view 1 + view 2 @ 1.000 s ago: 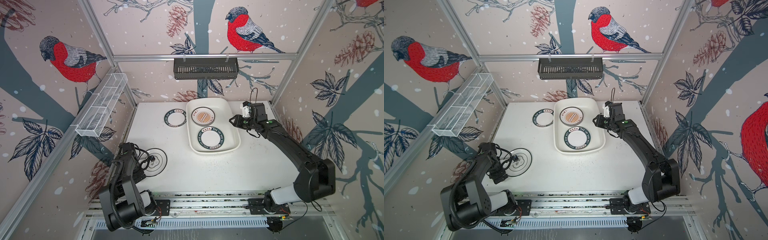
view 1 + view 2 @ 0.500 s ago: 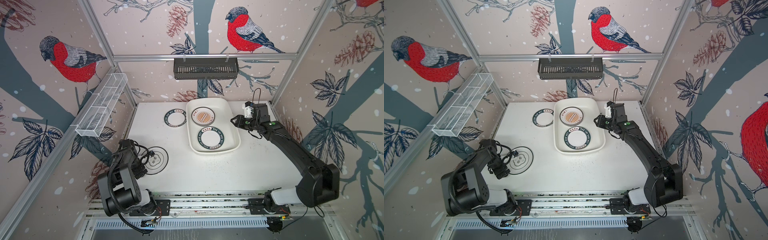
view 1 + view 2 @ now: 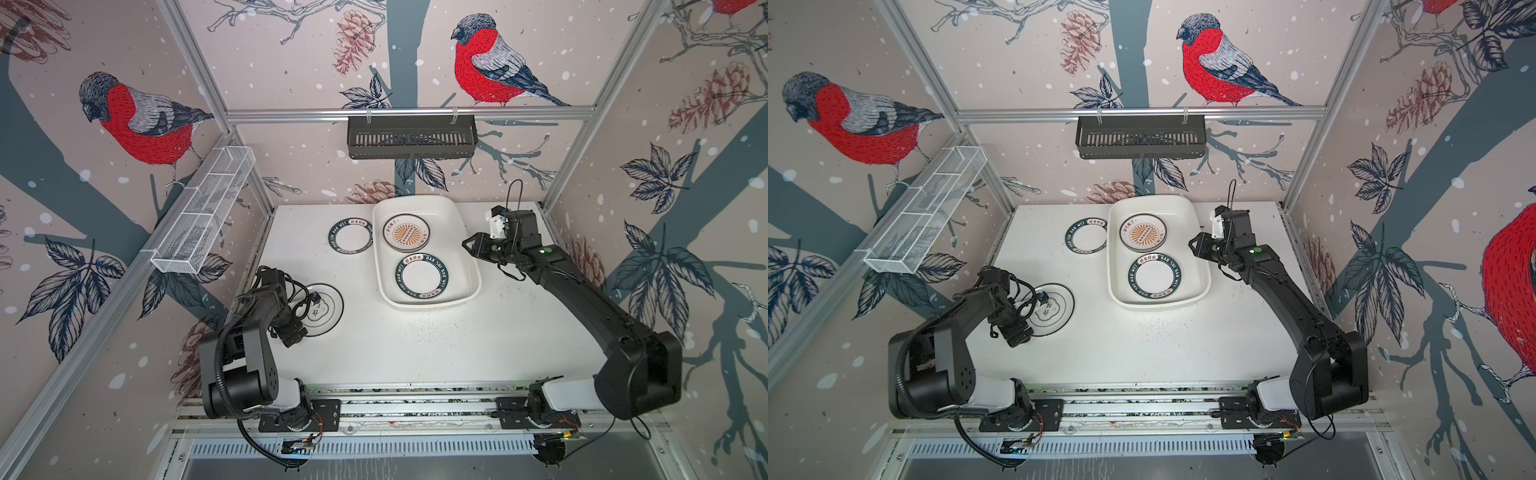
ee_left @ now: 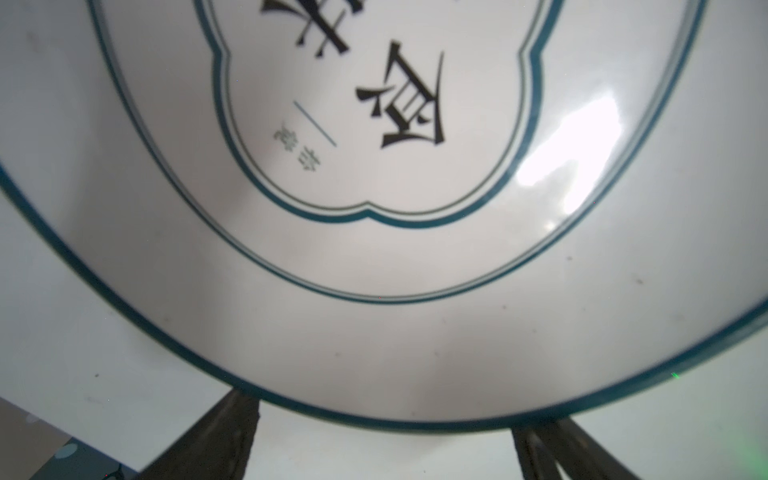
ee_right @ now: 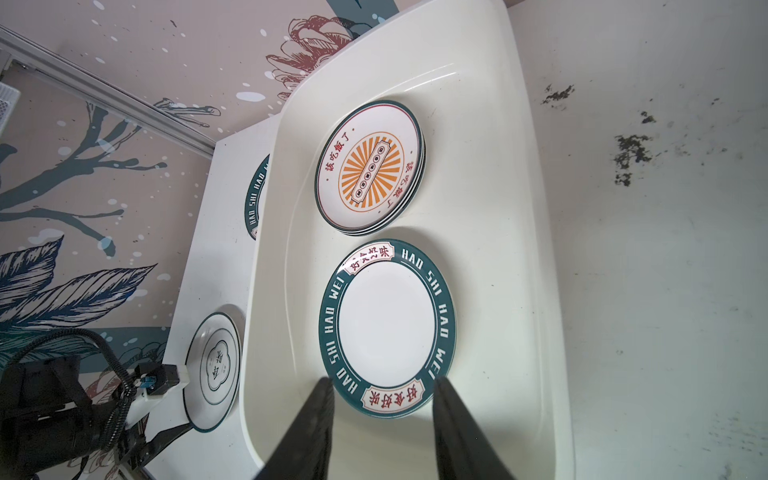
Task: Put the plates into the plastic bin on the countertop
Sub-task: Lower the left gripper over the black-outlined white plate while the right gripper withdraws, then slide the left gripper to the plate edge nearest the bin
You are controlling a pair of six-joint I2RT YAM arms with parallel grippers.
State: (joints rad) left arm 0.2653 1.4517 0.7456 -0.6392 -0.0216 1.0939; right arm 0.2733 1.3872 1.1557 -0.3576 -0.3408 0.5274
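In both top views the white plastic bin (image 3: 457,216) (image 3: 1196,216) sits at the back middle of the countertop (image 3: 457,332). It holds a stack of plates topped by an orange sunburst plate (image 3: 406,239) (image 5: 370,166) and a teal-rimmed plate (image 3: 422,276) (image 5: 388,328). Another teal-rimmed plate (image 3: 351,236) lies left of the bin. The emblem plate (image 3: 322,309) (image 4: 374,124) lies near left. My left gripper (image 3: 296,334) (image 4: 386,449) is open at its near edge, its tips hidden behind the rim. My right gripper (image 3: 467,245) (image 5: 382,382) hangs open and empty over the bin's right side.
A black slotted basket (image 3: 411,137) hangs on the back rail. A white wire-mesh tray (image 3: 203,216) is fixed along the left wall. Aluminium rails edge the countertop, and dark specks (image 5: 627,153) mark it right of the bin.
The emblem plate has slid a little to the right and back, with my left gripper against its near edge. My right gripper has drifted slightly away from the bin's middle.
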